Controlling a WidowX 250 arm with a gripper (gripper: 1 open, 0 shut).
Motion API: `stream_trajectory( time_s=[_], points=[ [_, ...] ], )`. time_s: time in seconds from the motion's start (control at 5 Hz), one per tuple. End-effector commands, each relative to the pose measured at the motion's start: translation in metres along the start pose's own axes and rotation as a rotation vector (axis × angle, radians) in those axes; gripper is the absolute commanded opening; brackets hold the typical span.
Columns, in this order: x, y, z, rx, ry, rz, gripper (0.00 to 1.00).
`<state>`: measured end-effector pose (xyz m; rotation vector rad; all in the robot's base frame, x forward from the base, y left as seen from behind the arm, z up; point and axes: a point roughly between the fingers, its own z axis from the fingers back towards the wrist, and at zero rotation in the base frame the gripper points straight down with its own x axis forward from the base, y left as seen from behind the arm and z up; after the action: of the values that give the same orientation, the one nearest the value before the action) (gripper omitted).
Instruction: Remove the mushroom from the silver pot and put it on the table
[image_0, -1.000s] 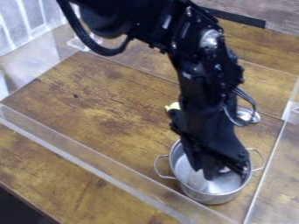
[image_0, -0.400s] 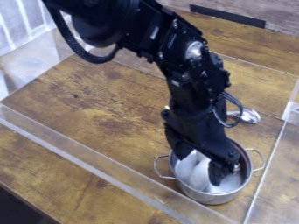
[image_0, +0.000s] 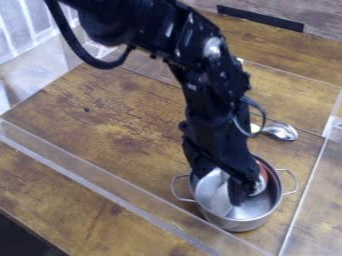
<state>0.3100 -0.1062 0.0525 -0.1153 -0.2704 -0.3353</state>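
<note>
Mushroom not separable at this resolution. No white stem or red-brown cap lies anywhere on the open desk (image_0: 107, 110), so my read is it's in the silver pot (image_0: 227, 222), under the tool (image_0: 249, 186). Pale patch on the pot floor, left of the tool, could be stem or glare; can't call it.

Pot sits lower right of frame, upright, left loop handle showing, close to the clear wall (image_0: 94, 180) that runs across the lower left.

Tool: down inside the pot rim, pointing steeply down, right half of the pot. Fingers are dark against a dark wrist and blurred, so I cannot tell if they're wide or narrow, or whether anything is between them.

Change over the last second: arm has leaned over toward frame left and the tool is at about the same depth in the pot. Pot has shifted slightly toward frame left. Nothing has come out.

Meaning: looks like the approach for the pick, not the lift. Task at the start, with grasp, lift and place all pending.

Watch: low walls plus a light pot, so a finger catching the rim could drag or tip it.

Behind the arm, right of centre, a small shiny metal item (image_0: 281, 131) lies on the desk, well apart from the pot.
</note>
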Motion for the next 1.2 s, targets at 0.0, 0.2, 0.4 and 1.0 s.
stream_trajectory(
  time_s=[0.0, 0.2, 0.4, 1.0],
  points=[
    [0.018, 0.008, 0.001, 0.005, -0.036, 0.011, 1.0],
    [0.025, 0.012, -0.009, 0.002, -0.021, 0.025, 1.0],
    [0.032, 0.018, -0.011, 0.006, -0.019, 0.04, 0.0],
    [0.025, 0.018, 0.023, 0.005, -0.031, 0.038, 0.0]
  ],
)
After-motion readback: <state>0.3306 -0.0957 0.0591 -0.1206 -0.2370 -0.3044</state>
